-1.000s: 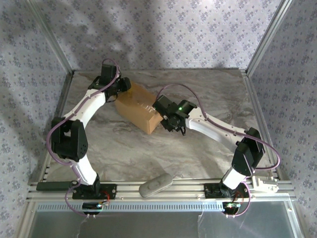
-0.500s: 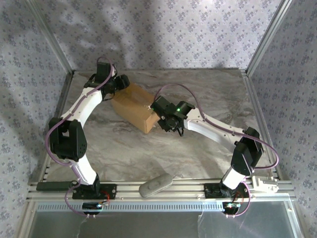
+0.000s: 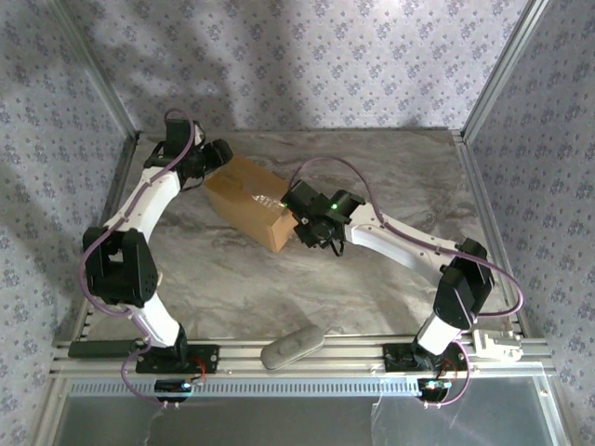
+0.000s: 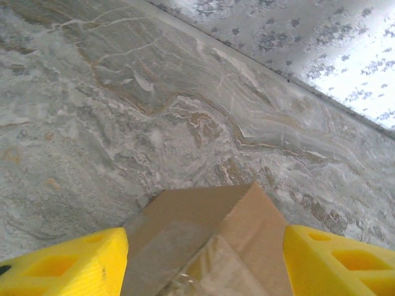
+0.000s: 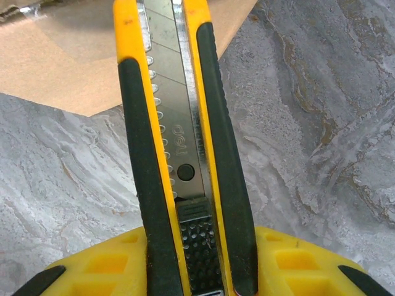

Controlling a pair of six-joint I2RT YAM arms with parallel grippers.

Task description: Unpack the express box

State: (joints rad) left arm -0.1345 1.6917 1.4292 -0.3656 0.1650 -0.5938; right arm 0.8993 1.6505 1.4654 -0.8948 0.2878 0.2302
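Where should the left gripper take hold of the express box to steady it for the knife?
Probably the express box at its far-left taped end, approached from the back-left: that end fits inside the open left gripper, and the utility knife in the right gripper occupies the near-right end.

utility knife (image 5: 179, 123), yellow-black; marble tabletop (image 3: 279, 288); grey oblong object (image 3: 293, 346) on near rail (image 3: 358, 351)

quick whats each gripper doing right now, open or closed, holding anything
Left gripper: open, fingers either side of the express box corner, no clear grip.
Right gripper: shut on the utility knife, blade out.
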